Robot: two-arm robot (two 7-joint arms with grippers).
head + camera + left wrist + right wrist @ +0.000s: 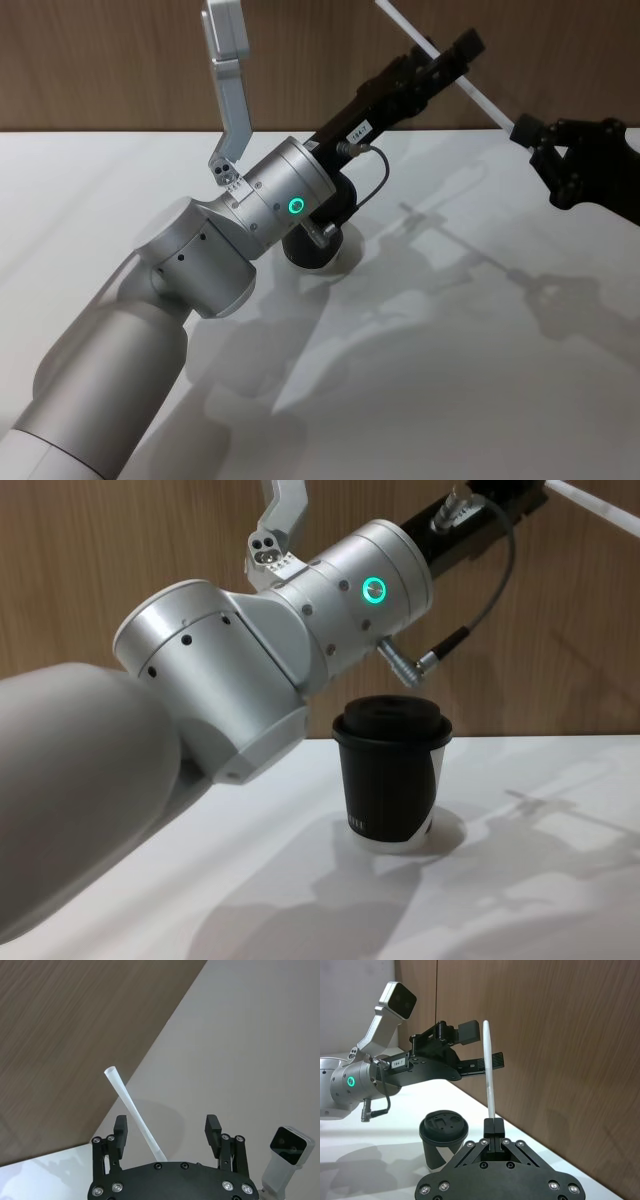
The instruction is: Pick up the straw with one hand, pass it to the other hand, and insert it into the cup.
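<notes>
Pinching the straw (489,1075) by its lower end, my right jaws hold it slanted up between my left jaws, which stand spread on either side of it. The black lidded cup (390,780) stands on the white worktop (560,900) beneath my left arm.

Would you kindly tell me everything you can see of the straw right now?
The straw is a thin, straight, plain white tube, plastic by its look, open at its free end. The right gripper is shut on one end, holding it in the air. Its other part passes between the open fingers of the left gripper, which do not touch it.
</notes>
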